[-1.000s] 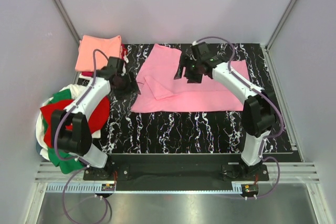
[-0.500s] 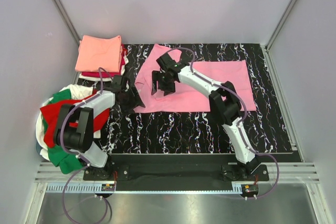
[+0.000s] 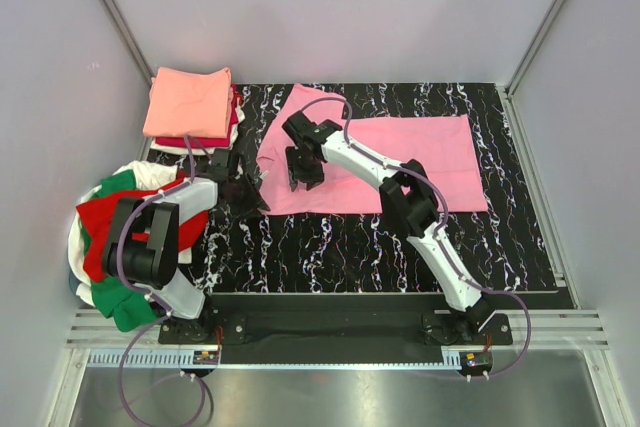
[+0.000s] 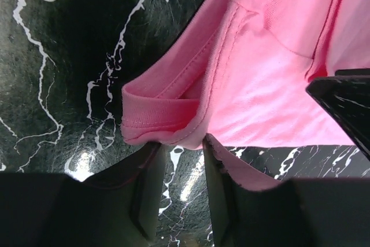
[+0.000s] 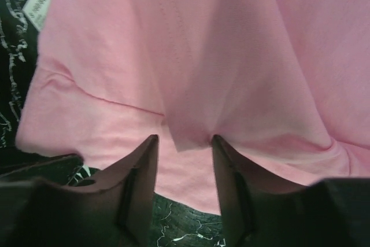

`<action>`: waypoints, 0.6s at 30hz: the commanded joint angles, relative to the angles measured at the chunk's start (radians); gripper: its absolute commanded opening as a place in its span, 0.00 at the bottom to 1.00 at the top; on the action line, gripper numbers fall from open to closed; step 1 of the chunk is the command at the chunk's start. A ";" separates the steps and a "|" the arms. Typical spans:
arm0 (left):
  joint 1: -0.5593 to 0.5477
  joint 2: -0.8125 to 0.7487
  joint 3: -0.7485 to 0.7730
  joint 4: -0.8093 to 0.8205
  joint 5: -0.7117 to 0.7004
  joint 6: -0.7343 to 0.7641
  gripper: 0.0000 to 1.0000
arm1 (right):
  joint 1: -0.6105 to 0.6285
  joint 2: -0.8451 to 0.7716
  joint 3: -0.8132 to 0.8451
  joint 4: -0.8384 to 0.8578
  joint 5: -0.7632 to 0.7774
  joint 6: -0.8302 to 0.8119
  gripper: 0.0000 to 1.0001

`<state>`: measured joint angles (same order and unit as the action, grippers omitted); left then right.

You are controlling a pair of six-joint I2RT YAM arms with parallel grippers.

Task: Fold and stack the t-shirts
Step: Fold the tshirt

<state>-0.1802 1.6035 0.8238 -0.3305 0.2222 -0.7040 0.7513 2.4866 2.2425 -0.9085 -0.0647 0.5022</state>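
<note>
A bubblegum pink t-shirt (image 3: 410, 157) lies spread on the black marbled table (image 3: 350, 247). My right gripper (image 3: 303, 165) hovers low over its left part. In the right wrist view the gripper (image 5: 184, 140) is open, with a small fold of pink cloth (image 5: 191, 125) between its tips and the white neck label (image 5: 37, 5) at upper left. My left gripper (image 3: 247, 190) is at the shirt's left edge. In the left wrist view it (image 4: 182, 146) is open, and the pink sleeve hem (image 4: 156, 122) touches its tips. A folded salmon-orange tee (image 3: 188, 99) tops a red one (image 3: 233, 115) at back left.
A loose heap of red (image 3: 110, 222), green (image 3: 120, 187) and white tees hangs over the table's left edge beside the left arm. Grey walls close in the back and both sides. The arm bases stand on a rail at the near edge.
My right gripper has swept left across the pink shirt, from its middle to its left part. My left gripper has drawn back slightly to the shirt's left edge.
</note>
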 commanded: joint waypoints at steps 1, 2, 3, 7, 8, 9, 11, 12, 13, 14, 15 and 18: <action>0.004 0.029 -0.035 0.015 -0.038 0.026 0.38 | 0.011 0.035 0.052 -0.038 0.040 -0.022 0.46; 0.004 0.027 -0.037 0.016 -0.037 0.024 0.37 | 0.011 0.040 0.054 -0.038 0.039 -0.022 0.45; 0.004 0.026 -0.038 0.018 -0.037 0.026 0.37 | 0.011 0.044 0.055 -0.036 0.039 -0.027 0.43; 0.005 0.023 -0.045 0.022 -0.038 0.028 0.35 | 0.017 0.058 0.075 -0.055 0.062 -0.037 0.24; 0.005 0.024 -0.045 0.022 -0.041 0.028 0.34 | 0.016 0.058 0.083 -0.061 0.060 -0.043 0.14; 0.007 0.024 -0.045 0.024 -0.041 0.028 0.34 | 0.017 0.057 0.086 -0.061 0.060 -0.044 0.10; 0.008 0.024 -0.046 0.024 -0.041 0.029 0.32 | 0.016 0.052 0.110 -0.072 0.106 -0.054 0.00; 0.008 0.026 -0.046 0.024 -0.041 0.029 0.30 | 0.014 0.049 0.127 -0.078 0.129 -0.062 0.00; 0.007 0.026 -0.046 0.022 -0.040 0.031 0.29 | 0.013 0.049 0.149 -0.087 0.149 -0.071 0.00; 0.010 0.026 -0.046 0.019 -0.040 0.032 0.28 | 0.011 0.049 0.202 -0.107 0.173 -0.097 0.00; 0.010 0.026 -0.045 0.016 -0.038 0.034 0.28 | 0.000 0.049 0.230 -0.115 0.221 -0.114 0.00; 0.012 0.021 -0.048 0.004 -0.037 0.040 0.27 | -0.055 0.028 0.272 -0.069 0.262 -0.168 0.00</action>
<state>-0.1738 1.6035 0.8085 -0.2981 0.2249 -0.6975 0.7479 2.5542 2.4317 -1.0073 0.0906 0.4122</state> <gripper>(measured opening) 0.270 0.012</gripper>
